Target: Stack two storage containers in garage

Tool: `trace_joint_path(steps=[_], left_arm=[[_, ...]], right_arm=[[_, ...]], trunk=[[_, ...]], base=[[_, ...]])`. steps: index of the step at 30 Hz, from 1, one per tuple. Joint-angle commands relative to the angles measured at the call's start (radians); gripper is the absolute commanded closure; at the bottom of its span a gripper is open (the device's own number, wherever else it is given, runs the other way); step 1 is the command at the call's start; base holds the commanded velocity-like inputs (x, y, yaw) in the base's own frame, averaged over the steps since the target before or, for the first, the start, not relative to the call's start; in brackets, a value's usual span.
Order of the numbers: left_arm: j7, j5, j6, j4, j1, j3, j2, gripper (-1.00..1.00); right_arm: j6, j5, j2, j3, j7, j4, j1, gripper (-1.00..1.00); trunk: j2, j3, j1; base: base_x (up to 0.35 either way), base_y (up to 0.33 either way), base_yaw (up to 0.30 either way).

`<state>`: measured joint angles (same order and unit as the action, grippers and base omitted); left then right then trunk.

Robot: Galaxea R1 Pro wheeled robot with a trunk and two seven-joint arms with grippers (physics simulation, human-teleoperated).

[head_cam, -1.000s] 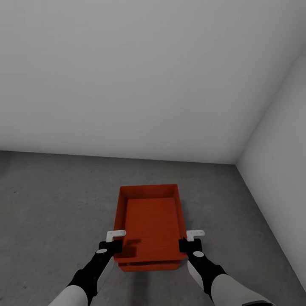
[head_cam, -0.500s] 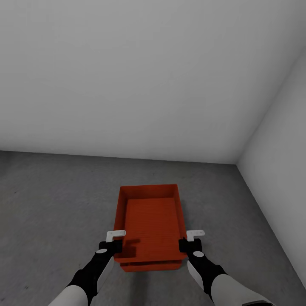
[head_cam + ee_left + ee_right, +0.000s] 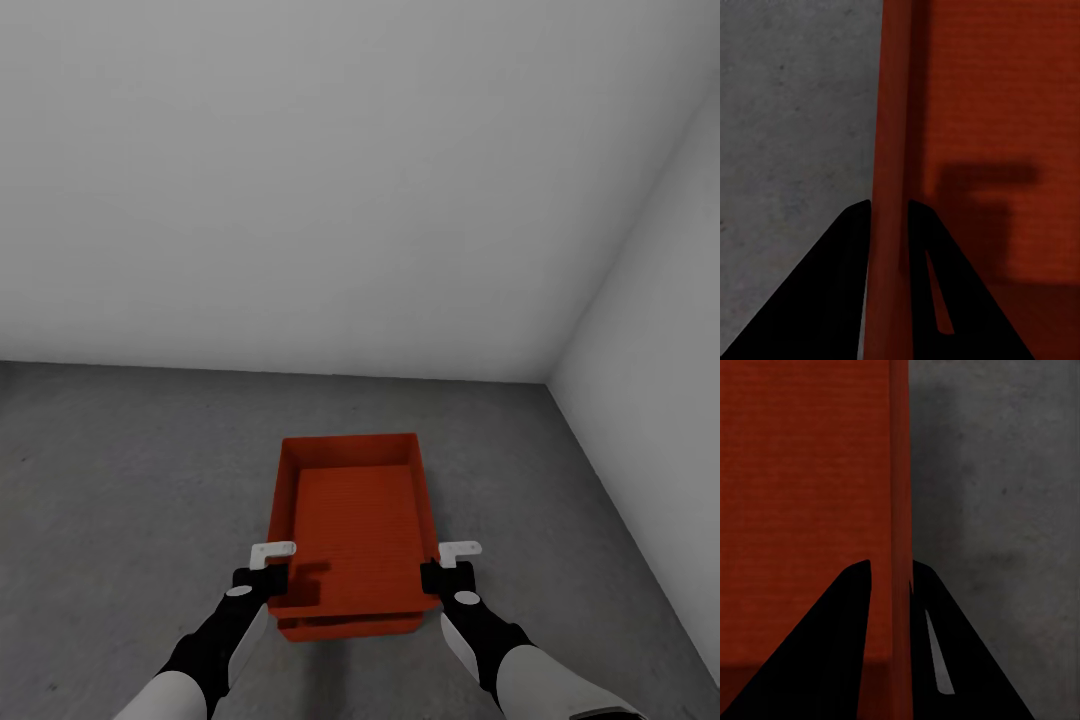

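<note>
Plain white walls (image 3: 350, 180) meeting rightward

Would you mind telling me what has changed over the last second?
Only the view shifted slightly: the camera moved. Both grippers, left and right, stay clamped on the side walls of the upper container, which still sits on the lower container on the floor.

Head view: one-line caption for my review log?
Both pincers, left and right, grip the upper container by its side walls, stacked on the lower container, on grey floor.

No legible text, label or number — nothing readable anywhere.
</note>
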<state>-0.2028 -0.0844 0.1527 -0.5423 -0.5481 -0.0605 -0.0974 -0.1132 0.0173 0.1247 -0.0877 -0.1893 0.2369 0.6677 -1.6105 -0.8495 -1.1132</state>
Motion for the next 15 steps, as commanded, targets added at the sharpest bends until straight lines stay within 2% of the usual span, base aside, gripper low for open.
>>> trace_joint_path(steps=[1, 15], left_arm=[[-0.012, 0.011, -0.013, -0.004, 0.000, -0.003, -0.001, 1.00], [-0.012, 0.012, -0.013, -0.004, 0.000, -0.004, -0.001, 1.00]], right_arm=[[-0.003, -0.043, 0.001, 0.039, -0.098, -0.004, 0.001, 1.00], [-0.002, -0.043, 0.001, 0.039, -0.098, -0.004, 0.001, 1.00]], trunk=[[0.000, -0.001, 0.000], [0.000, -0.001, 0.000]], base=[[0.000, 0.000, -0.002], [0.000, 0.000, 0.000]])
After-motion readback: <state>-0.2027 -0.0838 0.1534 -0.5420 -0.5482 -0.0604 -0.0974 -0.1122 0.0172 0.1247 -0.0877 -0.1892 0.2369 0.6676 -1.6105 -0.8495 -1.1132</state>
